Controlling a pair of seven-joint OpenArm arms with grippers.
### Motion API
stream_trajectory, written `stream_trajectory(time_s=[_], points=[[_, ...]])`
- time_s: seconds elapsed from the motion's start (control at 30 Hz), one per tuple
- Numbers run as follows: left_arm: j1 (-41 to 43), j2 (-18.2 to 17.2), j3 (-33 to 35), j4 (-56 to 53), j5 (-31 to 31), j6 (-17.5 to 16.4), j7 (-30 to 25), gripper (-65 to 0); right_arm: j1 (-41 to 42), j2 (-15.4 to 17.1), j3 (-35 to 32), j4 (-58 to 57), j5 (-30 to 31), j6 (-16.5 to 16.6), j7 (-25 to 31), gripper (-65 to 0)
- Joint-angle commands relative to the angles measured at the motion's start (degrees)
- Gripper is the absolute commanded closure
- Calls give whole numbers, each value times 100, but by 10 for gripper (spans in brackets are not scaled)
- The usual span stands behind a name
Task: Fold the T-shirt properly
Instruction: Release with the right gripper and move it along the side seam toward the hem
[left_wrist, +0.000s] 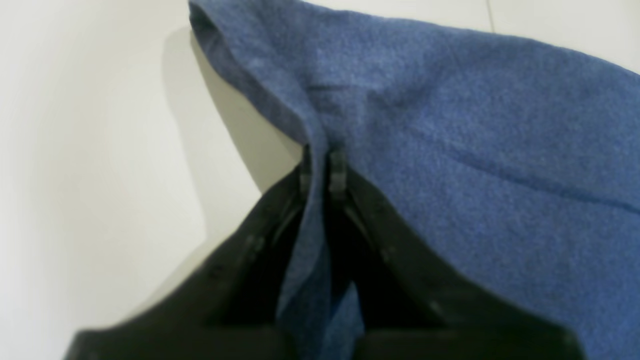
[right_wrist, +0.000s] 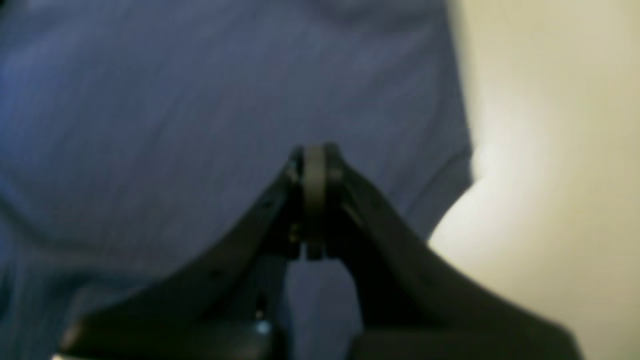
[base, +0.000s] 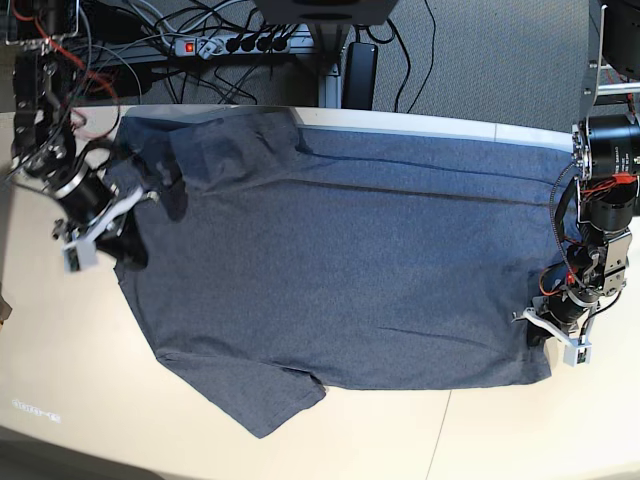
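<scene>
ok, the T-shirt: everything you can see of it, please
The T-shirt is heathered slate-blue knit with short sleeves, spread nearly flat across the pale table, plain side up, no lettering showing. One sleeve points toward the near edge, and a straight crease runs along the far side. The left pincer is shut on a fold of its edge; the right pincer is shut at the opposite end.

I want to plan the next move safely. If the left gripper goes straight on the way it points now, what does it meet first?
The left gripper is shut on the T-shirt edge, so it meets more shirt cloth first, probably the fold bunched ahead of its tips; depth is unclear.
</scene>
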Motion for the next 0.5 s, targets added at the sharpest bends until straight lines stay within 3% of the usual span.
stream_trajectory(time_s=[0.0, 0.13, 0.37, 0.4, 0.47], points=[[-105, -48, 0, 42, 72, -173, 52, 0, 262, 109, 151, 46, 66, -7, 92, 0], [-125, -33, 0, 42, 74, -177, 52, 0, 1274, 127, 295, -868, -101, -59, 57, 0], [-120, -33, 0, 42, 332, -195, 52, 0, 3600, 107, 295, -4603, -70, -157, 232, 0], [-122, -33, 0, 42, 328, -192, 52, 0, 3860, 107, 295, -5069, -72, -153, 269, -23], [-122, -31, 0, 42, 326, -192, 50, 0, 4262, 105, 293, -5845, -66, -146, 269, -293]])
